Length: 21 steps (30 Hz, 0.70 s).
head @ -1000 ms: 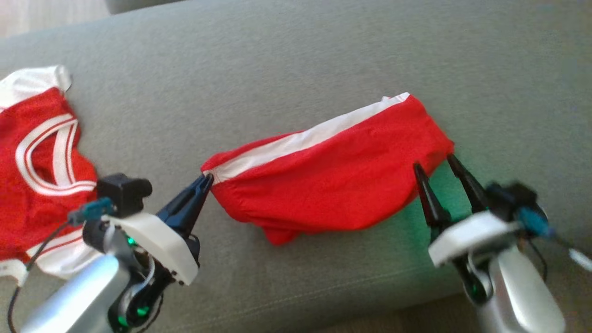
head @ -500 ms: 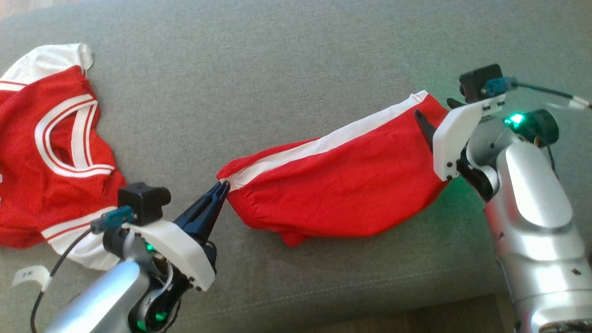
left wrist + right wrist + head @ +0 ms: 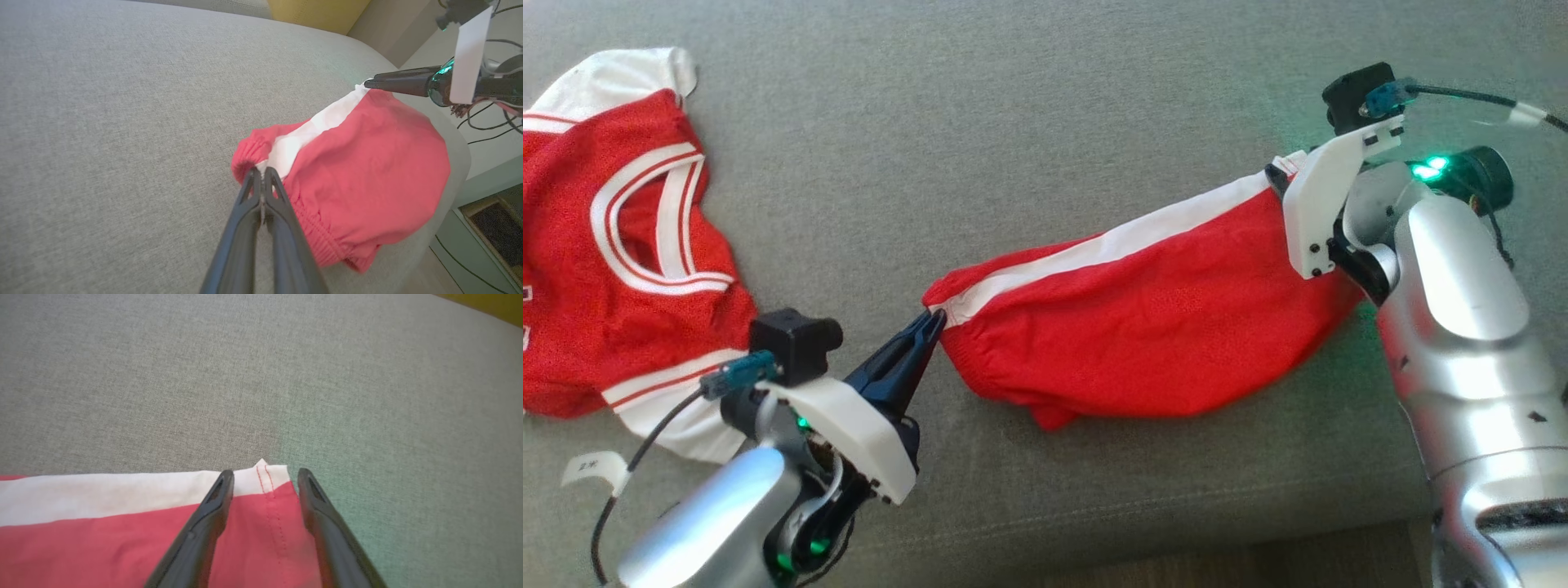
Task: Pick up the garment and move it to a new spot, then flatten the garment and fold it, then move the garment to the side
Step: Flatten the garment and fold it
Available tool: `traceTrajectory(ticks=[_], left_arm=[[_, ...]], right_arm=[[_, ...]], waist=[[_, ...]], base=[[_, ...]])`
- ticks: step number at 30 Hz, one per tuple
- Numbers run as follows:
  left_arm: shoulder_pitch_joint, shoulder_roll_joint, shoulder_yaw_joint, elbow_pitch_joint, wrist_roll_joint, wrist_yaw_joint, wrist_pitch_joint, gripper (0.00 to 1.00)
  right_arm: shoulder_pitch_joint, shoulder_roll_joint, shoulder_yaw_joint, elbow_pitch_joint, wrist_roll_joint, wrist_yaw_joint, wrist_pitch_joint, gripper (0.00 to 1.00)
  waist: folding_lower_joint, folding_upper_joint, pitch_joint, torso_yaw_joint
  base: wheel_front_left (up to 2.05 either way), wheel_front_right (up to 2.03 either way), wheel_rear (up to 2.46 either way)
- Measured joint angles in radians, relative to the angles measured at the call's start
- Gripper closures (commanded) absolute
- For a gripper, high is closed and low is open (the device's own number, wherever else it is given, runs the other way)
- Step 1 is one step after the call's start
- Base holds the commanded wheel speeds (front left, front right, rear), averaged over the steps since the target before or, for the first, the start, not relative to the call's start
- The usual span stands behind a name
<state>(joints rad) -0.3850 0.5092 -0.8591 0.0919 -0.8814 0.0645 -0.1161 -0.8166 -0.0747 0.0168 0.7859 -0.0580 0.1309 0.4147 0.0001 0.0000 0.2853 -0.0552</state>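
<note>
The garment (image 3: 1143, 327) is a pair of red shorts with a white side stripe, lying stretched across the grey sofa seat (image 3: 1013, 122). My left gripper (image 3: 931, 322) is shut on the garment's left corner, at the end of the stripe; the left wrist view shows the pinch (image 3: 261, 173) on the cloth (image 3: 367, 163). My right gripper (image 3: 264, 473) stands open over the far right corner, one finger on each side of the stitched hem (image 3: 267, 486). In the head view its fingers (image 3: 1272, 175) are mostly hidden behind the white wrist mount.
A red jersey (image 3: 605, 269) with white trim lies at the left of the seat, with a white tag (image 3: 592, 469) near it. The sofa's front edge (image 3: 1176, 523) runs along the bottom. A yellow cushion (image 3: 318, 12) sits at the back.
My right arm swung from the garment's near right edge up to its far white-striped corner. The left gripper kept its hold. The head camera shifted.
</note>
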Motion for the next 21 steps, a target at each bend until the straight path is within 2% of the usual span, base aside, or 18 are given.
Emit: traceTrajectory(ticks=[1,2,4,5,6,8,9,10,11,12,13,16,21], left_arm=[[-0.002,-0.003,-0.002,0.002,0.000,0.000,0.000,1.00],[-0.006,-0.006,-0.004,0.005,0.000,-0.003,0.000,1.00],[-0.015,-0.009,-0.006,0.008,0.000,-0.004,0.000,1.00],[-0.017,-0.011,-0.006,0.010,0.000,-0.004,0.000,1.00],[-0.019,-0.012,-0.007,0.011,0.000,-0.004,0.000,1.00],[-0.021,-0.014,-0.009,0.015,0.008,-0.005,0.000,1.00],[-0.022,-0.016,-0.010,0.018,0.009,-0.009,0.000,1.00],[-0.023,-0.017,-0.012,0.021,0.009,-0.012,0.000,1.00],[-0.026,-0.019,-0.013,0.025,0.009,-0.012,0.000,1.00],[-0.028,-0.021,-0.014,0.028,0.009,-0.013,0.000,1.00],[-0.030,-0.022,-0.015,0.030,0.009,-0.013,-0.001,1.00],[-0.029,-0.025,-0.017,0.043,0.009,-0.016,-0.010,1.00],[-0.029,-0.030,-0.016,0.055,0.014,-0.020,-0.045,1.00]], right_arm=[[-0.007,0.000,0.000,0.014,-0.007,0.000,0.001,0.51],[-0.013,0.000,-0.003,0.026,-0.011,0.000,0.000,0.59],[-0.023,0.000,-0.013,0.047,-0.023,0.000,-0.001,0.91],[-0.028,0.000,-0.021,0.058,-0.031,0.000,-0.001,0.94],[-0.033,0.000,-0.029,0.068,-0.040,0.000,-0.001,0.84],[-0.039,-0.002,-0.042,0.083,-0.061,0.000,-0.001,0.53],[-0.041,-0.003,-0.048,0.091,-0.069,0.000,-0.001,0.32],[-0.041,-0.005,-0.050,0.098,-0.079,0.000,-0.001,0.40],[-0.041,-0.005,-0.051,0.109,-0.087,0.000,0.001,0.56],[-0.042,-0.005,-0.051,0.120,-0.094,0.000,0.001,0.80],[-0.045,-0.005,-0.051,0.129,-0.099,0.000,0.001,1.00],[-0.059,-0.005,-0.049,0.144,-0.115,0.000,-0.004,1.00],[-0.073,-0.006,-0.048,0.145,-0.140,0.000,-0.073,1.00]], waist=[[0.0000,0.0000,0.002,0.003],[0.0000,0.0000,0.003,0.006],[0.0000,0.0000,0.006,0.012],[0.0000,0.0000,0.007,0.015],[0.0000,0.0000,0.008,0.017],[-0.0001,0.0000,0.009,0.021],[-0.0001,0.0000,0.009,0.023],[-0.0001,0.0000,0.009,0.025],[-0.0001,0.0000,0.008,0.027],[-0.0001,0.0000,0.007,0.028],[-0.0001,0.0000,0.005,0.029],[-0.0001,0.0000,-0.001,0.029],[0.0000,0.0000,-0.028,0.023]], base=[[0.00,0.00,0.00],[0.00,0.00,0.00],[0.00,0.00,0.00],[0.00,0.00,0.00],[0.00,0.00,0.00],[0.00,0.00,0.00],[0.00,0.00,0.00],[0.00,0.00,0.00],[0.00,0.00,0.00],[0.00,0.00,0.00],[0.00,0.00,0.00],[0.00,0.00,0.00],[0.00,0.00,0.00]])
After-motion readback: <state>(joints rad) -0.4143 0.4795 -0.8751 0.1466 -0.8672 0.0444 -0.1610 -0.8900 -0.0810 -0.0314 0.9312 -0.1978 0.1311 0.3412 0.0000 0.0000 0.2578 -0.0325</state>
